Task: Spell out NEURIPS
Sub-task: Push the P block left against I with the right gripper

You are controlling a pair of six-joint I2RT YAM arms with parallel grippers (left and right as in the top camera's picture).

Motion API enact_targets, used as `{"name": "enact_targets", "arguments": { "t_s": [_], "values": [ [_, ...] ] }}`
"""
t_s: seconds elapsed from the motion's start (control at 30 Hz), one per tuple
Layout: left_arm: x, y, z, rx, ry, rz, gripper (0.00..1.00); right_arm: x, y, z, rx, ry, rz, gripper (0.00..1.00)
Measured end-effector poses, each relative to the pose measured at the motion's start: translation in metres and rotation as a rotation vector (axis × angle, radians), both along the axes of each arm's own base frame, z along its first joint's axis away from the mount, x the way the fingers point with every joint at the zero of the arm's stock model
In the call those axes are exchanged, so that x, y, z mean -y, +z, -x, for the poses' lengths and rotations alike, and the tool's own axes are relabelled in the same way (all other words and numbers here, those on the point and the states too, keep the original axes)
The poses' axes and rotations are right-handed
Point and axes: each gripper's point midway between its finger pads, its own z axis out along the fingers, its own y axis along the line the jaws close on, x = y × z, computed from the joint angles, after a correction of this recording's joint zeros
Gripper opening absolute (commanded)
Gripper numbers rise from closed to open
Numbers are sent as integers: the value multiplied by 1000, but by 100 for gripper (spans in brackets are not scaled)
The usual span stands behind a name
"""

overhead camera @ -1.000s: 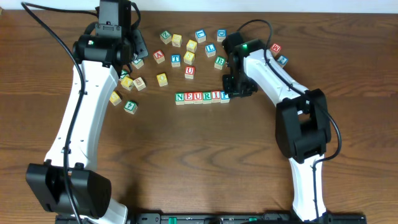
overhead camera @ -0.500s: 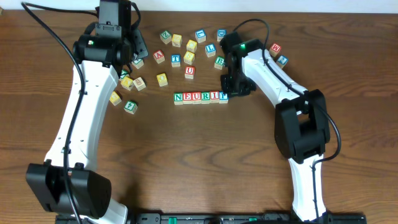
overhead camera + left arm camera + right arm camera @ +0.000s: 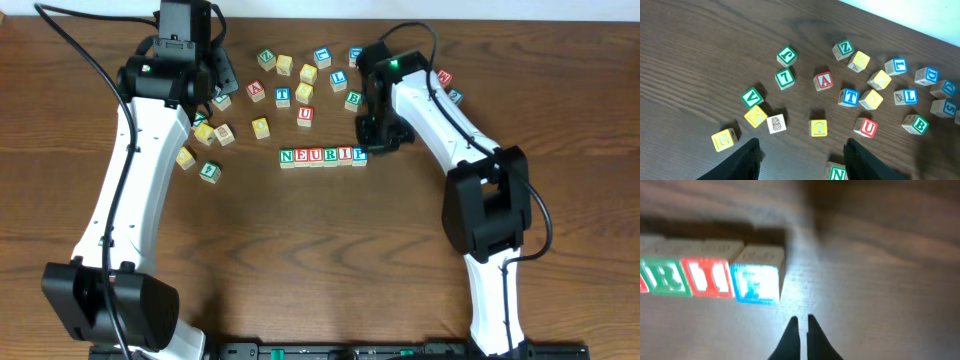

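Six cubes form a row reading N (image 3: 288, 157), E, U, R, I, P (image 3: 359, 155) at mid-table. My right gripper (image 3: 376, 140) is shut and empty just behind the row's right end. In the right wrist view its tips (image 3: 801, 321) hover just right of the blue P cube (image 3: 756, 280), next to the red I (image 3: 707, 277) and green R (image 3: 662, 277). My left gripper (image 3: 205, 100) hangs open and empty over the loose cubes at the far left (image 3: 802, 160), with the green N cube (image 3: 837, 173) by its right finger. Several yellow cubes, one of them (image 3: 260, 127), lie loose.
Loose cubes lie scattered behind the row: red A (image 3: 824, 81), blue T (image 3: 848, 97), a second red U (image 3: 867, 127), blue L (image 3: 905, 96), green B (image 3: 916, 124), yellow G (image 3: 723, 140). Two more cubes (image 3: 445, 78) lie beside the right arm.
My right gripper has drawn back a little from the row's right end, away from the P cube. The row and the left arm have not moved.
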Motion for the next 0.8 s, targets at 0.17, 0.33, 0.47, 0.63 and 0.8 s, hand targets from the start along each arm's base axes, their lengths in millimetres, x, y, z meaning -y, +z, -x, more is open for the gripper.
{"name": "enact_targets", "arguments": {
  "t_s": [0.17,0.33,0.47,0.63,0.8],
  "values": [
    [0,0,0,0,0,0,53,-13,-1,7,-5,32,-6,1],
    [0,0,0,0,0,0,53,-19,-6,9,-3,43,-15,1],
    [0,0,0,0,0,0,53,-19,-9,8,0,42,-17,2],
    [0,0,0,0,0,0,53,-19,-13,8,2,42,-18,1],
    [0,0,0,0,0,0,53,-17,-17,13,-13,42,-11,1]
  ]
}}
